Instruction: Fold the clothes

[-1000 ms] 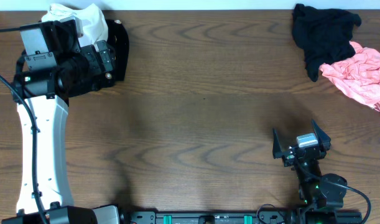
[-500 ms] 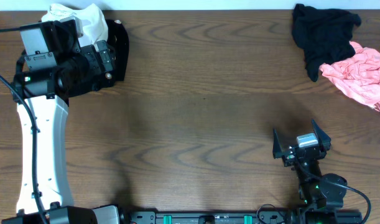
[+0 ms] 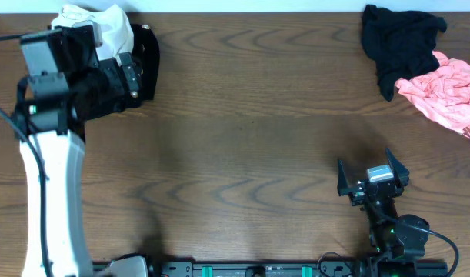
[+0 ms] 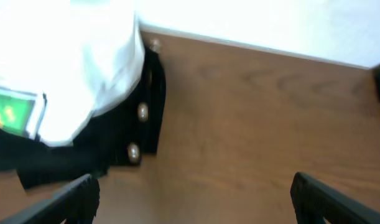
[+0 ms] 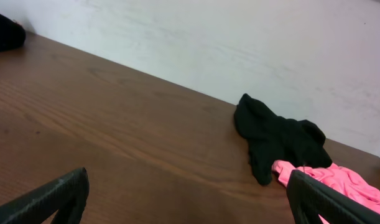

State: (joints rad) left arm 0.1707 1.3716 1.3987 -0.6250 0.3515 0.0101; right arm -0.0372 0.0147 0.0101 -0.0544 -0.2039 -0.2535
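A crumpled white T-shirt (image 3: pixel 96 21) lies at the table's back left corner. Its green print (image 4: pixel 12 112) shows in the left wrist view. Partly under it lies a black piece with gold buttons (image 4: pixel 149 93). My left gripper (image 4: pixel 193 208) hovers open high over this pile, with nothing between its fingers. A black garment (image 3: pixel 400 42) and a pink one (image 3: pixel 446 92) lie bunched at the back right, also seen as the black garment (image 5: pixel 277 137) and the pink one (image 5: pixel 329 180). My right gripper (image 3: pixel 373 178) rests open near the front edge, far from them.
The brown wooden table (image 3: pixel 250 138) ends at a white wall (image 5: pixel 239 43) along its far edge. The left arm's white link (image 3: pixel 50 200) runs down the left side.
The left arm's wrist has shifted slightly toward the front left over the white and black pile. The right arm has not moved.
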